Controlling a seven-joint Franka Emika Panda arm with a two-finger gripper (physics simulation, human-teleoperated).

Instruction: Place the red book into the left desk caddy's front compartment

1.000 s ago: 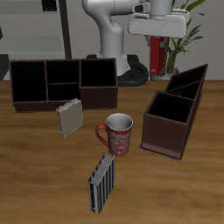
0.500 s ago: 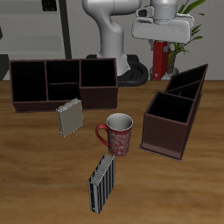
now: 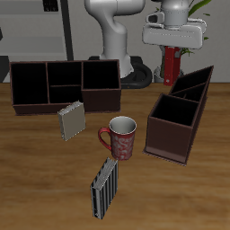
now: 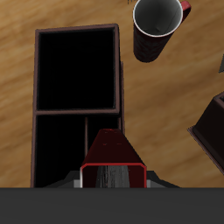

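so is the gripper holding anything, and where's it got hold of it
The gripper holds the red book by its upper end; the book hangs upright beneath it.

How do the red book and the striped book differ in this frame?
The red book hangs upright in the gripper above the right caddy, off the table; the striped book stands on the table near its front edge, in front of the mug. The red book's cover is plain dark red; the striped book's is dark with pale stripes. Both are thin and upright.
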